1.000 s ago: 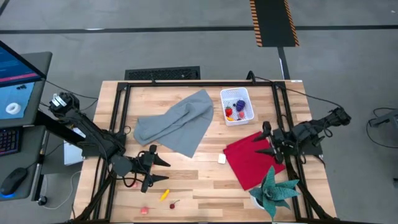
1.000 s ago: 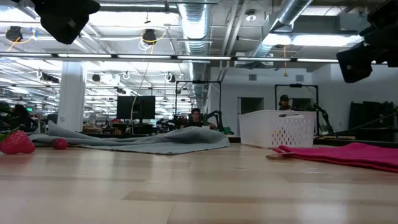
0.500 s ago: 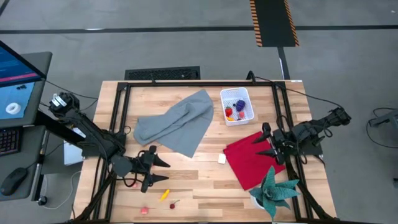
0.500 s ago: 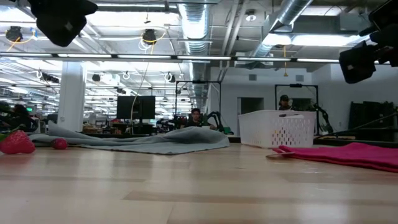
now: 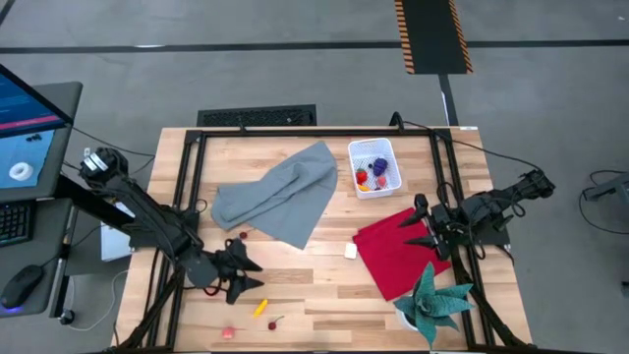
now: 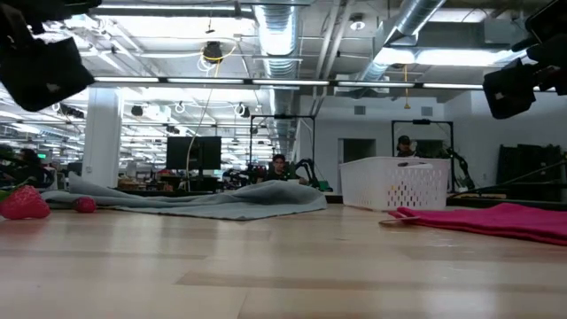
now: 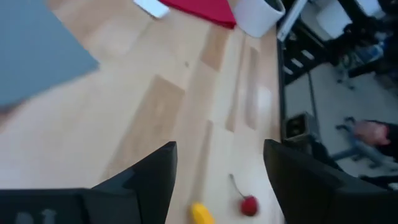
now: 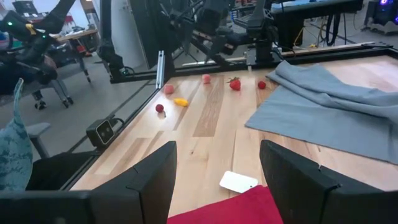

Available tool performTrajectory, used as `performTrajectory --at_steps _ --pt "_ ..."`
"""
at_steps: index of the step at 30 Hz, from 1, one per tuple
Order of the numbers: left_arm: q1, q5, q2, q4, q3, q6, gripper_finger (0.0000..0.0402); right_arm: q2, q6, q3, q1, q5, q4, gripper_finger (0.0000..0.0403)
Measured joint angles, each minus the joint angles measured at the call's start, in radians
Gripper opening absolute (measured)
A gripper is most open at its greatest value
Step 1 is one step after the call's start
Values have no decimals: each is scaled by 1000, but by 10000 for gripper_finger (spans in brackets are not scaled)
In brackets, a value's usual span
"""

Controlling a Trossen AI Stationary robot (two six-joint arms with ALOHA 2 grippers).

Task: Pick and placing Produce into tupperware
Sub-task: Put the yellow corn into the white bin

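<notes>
from above, the left end effector [image 5: 248, 274] hangs spread wide near the wooden surface's [image 5: 314, 295] left front corner, by a yellow piece [image 5: 259, 308] and cherry [image 5: 274, 322]. the perforated white tupperware [image 5: 374, 167] sits at the back edge, right of a crumpled grey cloth [image 5: 277, 194]. the right end effector [image 5: 420, 223], spread wide, sits over the red cloth [image 5: 398, 251]. at surface level, a bumpy strawberry [image 6: 24, 204] lies far left. the left wrist view shows the round cherry [image 7: 249, 205].
</notes>
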Motion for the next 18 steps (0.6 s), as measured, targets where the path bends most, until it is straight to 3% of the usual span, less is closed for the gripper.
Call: performTrajectory --at_steps 10,18 --pt "-66 18 207 -29 149 -117 189 0 0 0 0 0 0 254" --pt "-95 72 392 -270 265 -360 192 0 0 0 0 1 1 254"
